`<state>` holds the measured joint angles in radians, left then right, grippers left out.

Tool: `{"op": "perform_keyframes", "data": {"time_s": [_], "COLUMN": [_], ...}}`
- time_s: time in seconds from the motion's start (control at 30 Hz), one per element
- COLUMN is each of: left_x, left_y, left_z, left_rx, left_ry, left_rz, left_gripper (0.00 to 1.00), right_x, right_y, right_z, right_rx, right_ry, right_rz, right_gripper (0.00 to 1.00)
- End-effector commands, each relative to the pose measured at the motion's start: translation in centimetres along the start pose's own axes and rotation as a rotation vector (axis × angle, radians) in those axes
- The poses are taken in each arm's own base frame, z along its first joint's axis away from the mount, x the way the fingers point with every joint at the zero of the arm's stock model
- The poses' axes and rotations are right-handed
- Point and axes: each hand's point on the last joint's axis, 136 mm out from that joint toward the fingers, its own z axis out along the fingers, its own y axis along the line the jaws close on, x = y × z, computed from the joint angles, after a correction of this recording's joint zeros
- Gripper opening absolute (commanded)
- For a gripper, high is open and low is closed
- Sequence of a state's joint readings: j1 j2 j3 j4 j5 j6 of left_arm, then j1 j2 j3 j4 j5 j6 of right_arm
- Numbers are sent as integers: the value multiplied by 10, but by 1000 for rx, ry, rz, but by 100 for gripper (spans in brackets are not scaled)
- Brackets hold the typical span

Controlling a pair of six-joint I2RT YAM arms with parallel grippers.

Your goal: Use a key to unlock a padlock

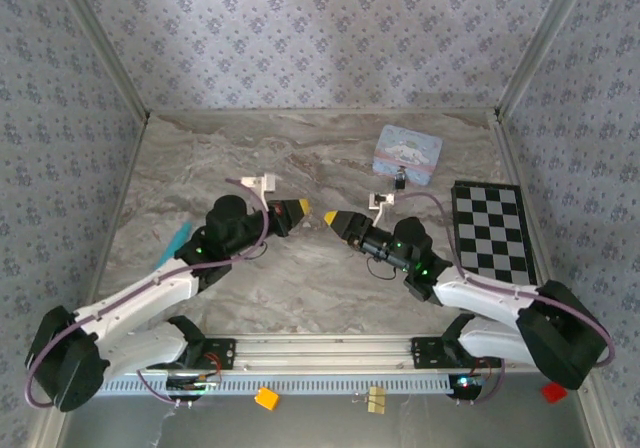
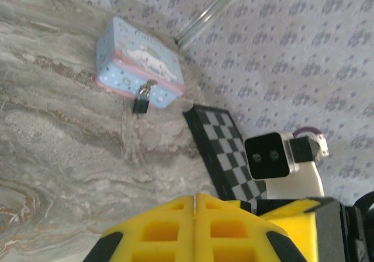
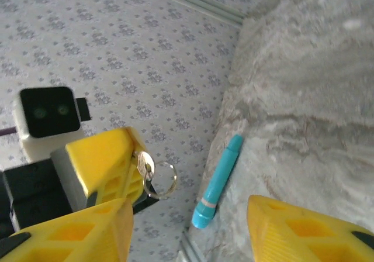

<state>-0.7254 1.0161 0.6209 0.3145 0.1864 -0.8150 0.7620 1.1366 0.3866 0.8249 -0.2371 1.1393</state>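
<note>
**Yellow fingers clamped on the key, padlock far off on its tin**

Marble-patterned table [image 1: 300,288] lay under both arms, whose tips faced each other near its middle, close but apart. The left gripper [image 2: 194,206] was clenched, its yellow fingers [image 2: 158,233] pressed flat together. The right wrist view showed the key [image 3: 144,164] pinched at their tip, with a thin wire ring [image 3: 165,180] dangling from its head. The right gripper [image 1: 332,218] was released: its two yellow fingers [image 3: 76,233] stood wide apart and gripped nothing.

The padlock [image 2: 140,103], small and dark, hung against the front of a light-blue cartoon tin [image 2: 137,57] at the back of the table, right of centre, well apart from both grippers. Whether its shackle was latched could not be told. A black-and-white checkerboard [image 1: 490,230] lay just beside the tin, toward the right arm. A teal pen [image 3: 217,183] rested near the left wall.
</note>
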Motion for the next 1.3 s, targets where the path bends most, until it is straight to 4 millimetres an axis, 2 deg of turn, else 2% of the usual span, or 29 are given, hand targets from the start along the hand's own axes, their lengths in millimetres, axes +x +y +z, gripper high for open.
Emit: {"op": "perform_keyframes", "data": {"time_s": [0.0,0.2,0.27,0.37,0.6,0.97,1.13,1.27], "left_x": [-13,-9,-6,-2,5,14,19,20], "left_y": [-11,-37,-47,-54,-56,-61,-63,-62], "left_z": [-6,-6,-5,-4,-1,6,9,12], "left_rx": [24,77,95,110,123,138,147,144], "left_ry": [-27,39,56,77,111,153,177,182], "left_rz": [-57,-58,-53,-52,-63,-64,-62,-60], "left_gripper": [0,0,0,0,0,0,0,0], "right_x": [-2,8,12,12,5,11,11,11], "right_y": [14,48,53,53,49,59,59,61], "right_z": [-8,-10,-9,-8,-15,-15,-13,-11], "right_rx": [-64,-227,-254,-267,-288,-333,-333,-344], "right_ry": [-18,-3,16,10,-23,20,26,33], "right_rz": [-232,-373,-379,-369,-337,-341,-345,-339], "right_gripper": [56,57,58,58,58,55,51,41]}}
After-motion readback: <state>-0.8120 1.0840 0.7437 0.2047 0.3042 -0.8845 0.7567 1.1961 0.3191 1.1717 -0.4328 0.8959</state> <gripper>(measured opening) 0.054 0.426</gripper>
